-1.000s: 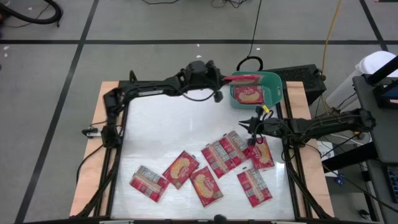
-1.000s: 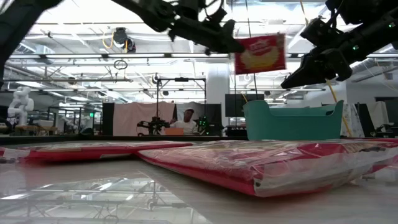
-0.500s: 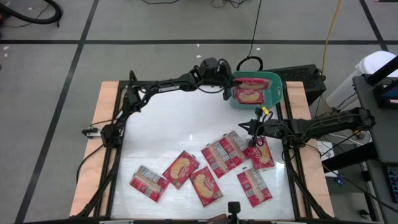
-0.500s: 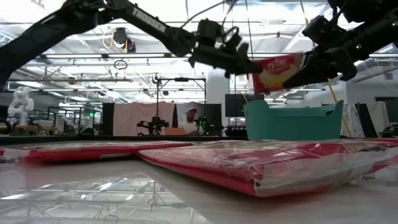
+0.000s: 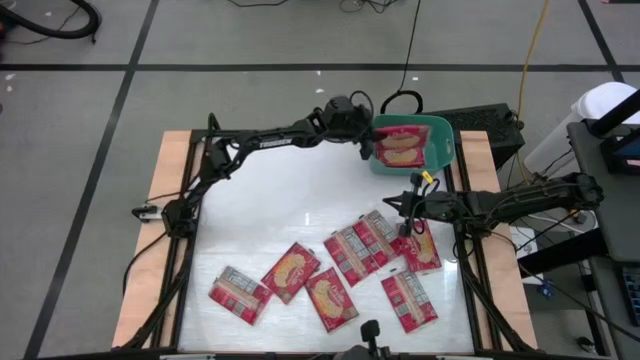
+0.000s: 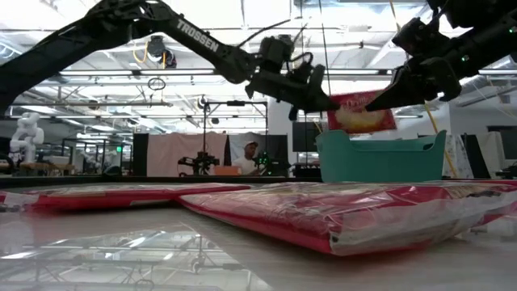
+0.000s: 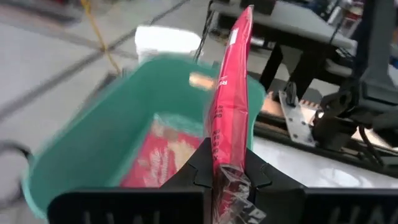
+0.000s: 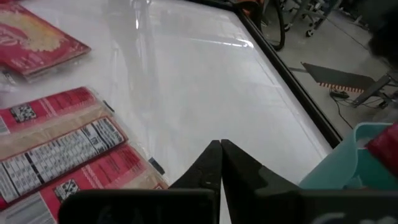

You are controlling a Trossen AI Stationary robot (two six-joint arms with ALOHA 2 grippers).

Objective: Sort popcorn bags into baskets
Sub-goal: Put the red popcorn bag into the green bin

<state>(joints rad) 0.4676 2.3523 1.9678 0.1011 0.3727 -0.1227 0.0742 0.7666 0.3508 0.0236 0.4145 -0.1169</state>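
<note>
left gripper (image 7: 227, 177) is clamped on one red popcorn bag (image 7: 231, 99), held edge-up over the teal basket (image 5: 440, 140), where another packet (image 7: 158, 155) is already seen inside. right gripper (image 8: 221, 152), fingers closed and empty, is poised above the table (image 5: 270, 200), where seven bags are left to be sorted.

Grey floor (image 5: 250, 40), bright ceiling lights (image 6: 89, 36)
</note>
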